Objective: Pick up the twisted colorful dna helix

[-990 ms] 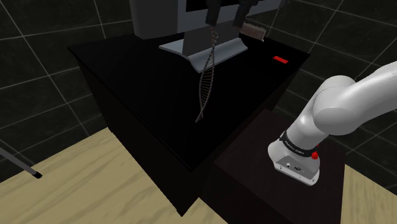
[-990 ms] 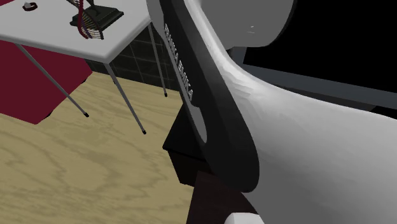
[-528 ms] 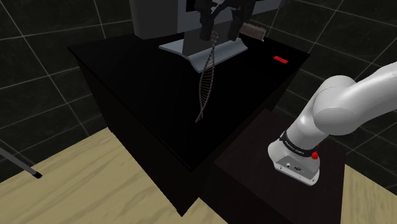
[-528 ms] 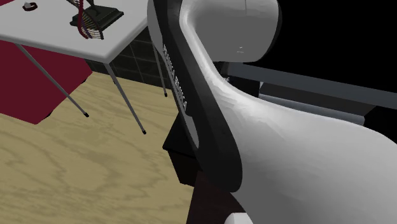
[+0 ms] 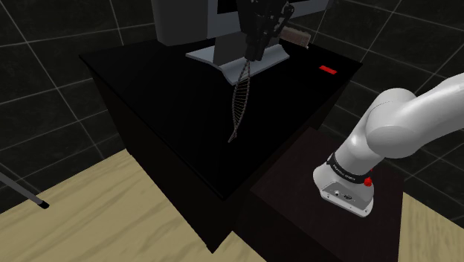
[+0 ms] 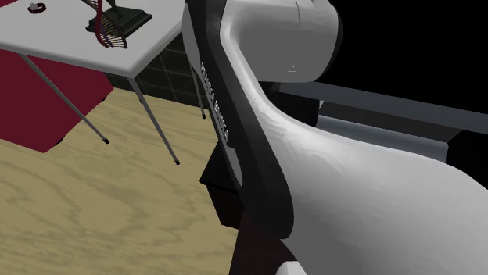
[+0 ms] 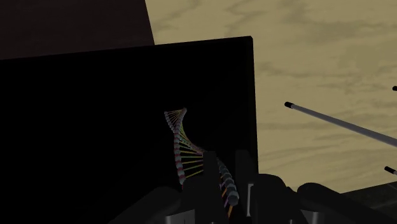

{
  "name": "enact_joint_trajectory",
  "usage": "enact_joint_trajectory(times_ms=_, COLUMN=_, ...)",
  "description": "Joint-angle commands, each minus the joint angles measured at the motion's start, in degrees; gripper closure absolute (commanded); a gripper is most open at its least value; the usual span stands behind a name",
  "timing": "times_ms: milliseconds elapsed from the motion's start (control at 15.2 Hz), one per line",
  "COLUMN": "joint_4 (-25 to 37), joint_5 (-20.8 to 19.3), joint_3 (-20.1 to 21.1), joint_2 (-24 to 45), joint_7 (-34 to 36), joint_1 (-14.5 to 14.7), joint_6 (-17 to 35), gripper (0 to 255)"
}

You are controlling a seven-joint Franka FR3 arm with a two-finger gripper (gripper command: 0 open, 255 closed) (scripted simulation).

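Observation:
The DNA helix [image 5: 239, 100] is a thin twisted ladder with pale strands and coloured rungs. It lies flat on the black cabinet top [image 5: 163, 89], running from the monitor's foot toward the near edge. My black gripper [image 5: 255, 53] is down on its far end with the fingers drawn together around it. In the wrist view the helix [image 7: 181, 143] stretches away from the gripper [image 7: 224, 181], and its near end sits clasped between the two fingers [image 7: 245, 175].
A grey monitor foot [image 5: 223, 53] stands just behind the gripper, with a brown block [image 5: 296, 36] and a small red marker [image 5: 328, 70] beside it. In the second exterior view, a white folding table [image 6: 148, 47] stands over a wood floor [image 6: 94, 211], partly behind the arm [image 6: 313, 156].
The fingers stood wide apart above the helix's far end. They have since come down and closed on it. The helix has not moved.

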Motion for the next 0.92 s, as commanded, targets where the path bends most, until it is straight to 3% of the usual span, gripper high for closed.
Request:
enact_joint_trajectory(times_ms=0, joint_4=-0.03, joint_5=-0.01, joint_3=0.0, joint_2=0.01, joint_7=0.0, joint_1=0.0, joint_6=0.0, gripper=255)
enact_joint_trajectory(times_ms=198, joint_4=0.2, joint_5=-0.06, joint_3=-0.03, joint_2=0.11, joint_7=0.01, joint_1=-0.03, joint_6=-0.13, gripper=255)
enact_joint_trajectory(times_ms=858, joint_4=10.08, joint_5=-1.24, joint_3=-0.78, joint_2=2.96, joint_7=1.83, joint_1=-0.63, joint_6=-7.07, gripper=255)
